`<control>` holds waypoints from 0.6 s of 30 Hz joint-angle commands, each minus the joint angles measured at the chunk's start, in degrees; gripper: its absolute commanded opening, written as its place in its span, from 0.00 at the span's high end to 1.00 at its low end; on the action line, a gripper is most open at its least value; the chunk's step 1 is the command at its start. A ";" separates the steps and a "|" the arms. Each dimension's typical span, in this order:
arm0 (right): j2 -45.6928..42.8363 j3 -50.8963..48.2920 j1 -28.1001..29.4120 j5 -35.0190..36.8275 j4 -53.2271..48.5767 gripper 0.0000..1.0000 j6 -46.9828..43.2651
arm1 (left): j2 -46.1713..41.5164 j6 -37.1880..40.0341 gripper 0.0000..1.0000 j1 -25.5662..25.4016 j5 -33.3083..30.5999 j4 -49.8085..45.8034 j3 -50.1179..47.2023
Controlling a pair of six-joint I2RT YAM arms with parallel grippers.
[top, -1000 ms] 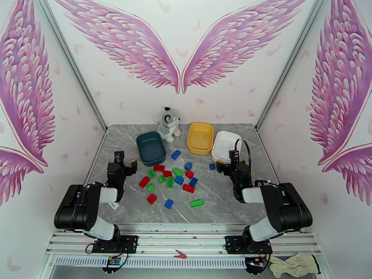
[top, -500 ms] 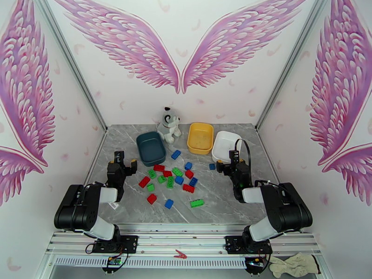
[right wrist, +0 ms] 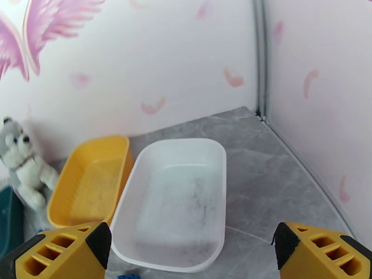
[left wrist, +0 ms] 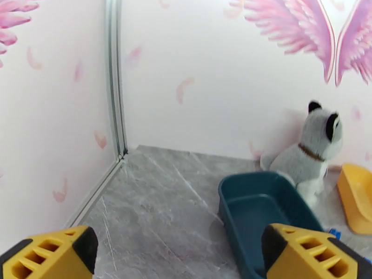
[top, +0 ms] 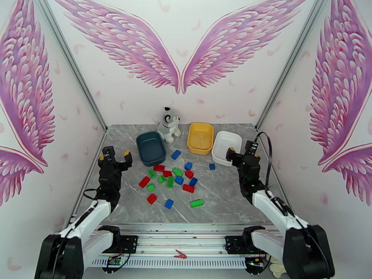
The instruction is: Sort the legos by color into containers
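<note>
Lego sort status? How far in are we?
Done: nothing. The teal tub, yellow tub and white tub are all empty.
In hand: nothing. The left pincer and right pincer are both open and empty, one either side of the pile.
Left: everything. All the red, green and blue legos lie loose on the table in front of the tubs.
</note>
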 commanded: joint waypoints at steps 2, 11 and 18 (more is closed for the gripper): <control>-5.68 3.18 0.09 -2.54 -14.24 0.01 10.65 | -5.00 -7.24 0.01 -0.94 0.13 -8.04 2.19; -0.64 13.45 0.65 -28.70 -27.48 0.03 13.12 | -5.99 -31.83 0.01 1.00 9.67 -18.27 6.31; 5.68 17.26 16.06 -31.54 -36.82 0.14 5.67 | -6.81 -32.95 0.01 -9.98 11.65 -22.14 5.20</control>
